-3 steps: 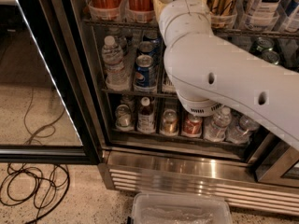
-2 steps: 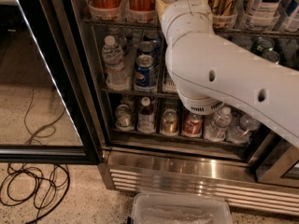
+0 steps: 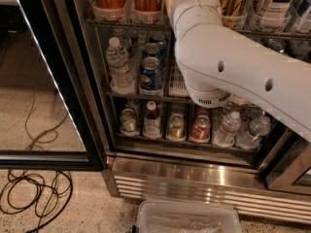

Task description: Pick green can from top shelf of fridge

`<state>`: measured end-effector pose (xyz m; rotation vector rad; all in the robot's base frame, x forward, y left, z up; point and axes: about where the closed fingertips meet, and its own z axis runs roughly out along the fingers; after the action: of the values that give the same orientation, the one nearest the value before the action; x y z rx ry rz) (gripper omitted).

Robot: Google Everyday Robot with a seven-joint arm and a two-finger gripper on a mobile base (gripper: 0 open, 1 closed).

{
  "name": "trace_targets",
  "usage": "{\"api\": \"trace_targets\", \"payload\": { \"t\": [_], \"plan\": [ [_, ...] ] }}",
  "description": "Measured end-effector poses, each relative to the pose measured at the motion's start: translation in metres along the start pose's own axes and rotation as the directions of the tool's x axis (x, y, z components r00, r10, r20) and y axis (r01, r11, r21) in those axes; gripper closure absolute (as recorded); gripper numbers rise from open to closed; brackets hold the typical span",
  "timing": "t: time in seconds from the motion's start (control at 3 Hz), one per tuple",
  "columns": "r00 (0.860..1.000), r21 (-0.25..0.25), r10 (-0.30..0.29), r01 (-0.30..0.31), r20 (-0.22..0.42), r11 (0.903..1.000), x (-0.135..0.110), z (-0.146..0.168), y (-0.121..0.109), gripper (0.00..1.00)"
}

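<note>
Arm (image 3: 228, 67) nudged up a hair, gripper hidden behind it at the top shelf (image 3: 146, 25), I can't tell if it's gripping anything.

Speckled floor (image 3: 99, 215) carries fridge (image 3: 194, 176), black cables (image 3: 29, 198) coiled left, clear plastic bin (image 3: 187, 218) in front. Claw hidden behind arm (image 3: 233, 67), up top.

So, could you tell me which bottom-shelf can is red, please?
The red can, right of the gold can; the silver can sits far left. The tool is hidden behind the arm at the top shelf.
</note>
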<state>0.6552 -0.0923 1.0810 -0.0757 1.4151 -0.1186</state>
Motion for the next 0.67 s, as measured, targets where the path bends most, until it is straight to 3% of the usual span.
{"api": "trace_targets", "payload": {
  "t": [0.33, 0.67],
  "plan": [
    [1.000, 0.004, 0.009, -0.009, 0.000, 0.9999, 0.0015, 0.0097, -0.0010, 0.35],
    [1.000, 0.004, 0.009, -0.009, 0.000, 0.9999, 0.0015, 0.0098, -0.0010, 0.54]
  ]
}}
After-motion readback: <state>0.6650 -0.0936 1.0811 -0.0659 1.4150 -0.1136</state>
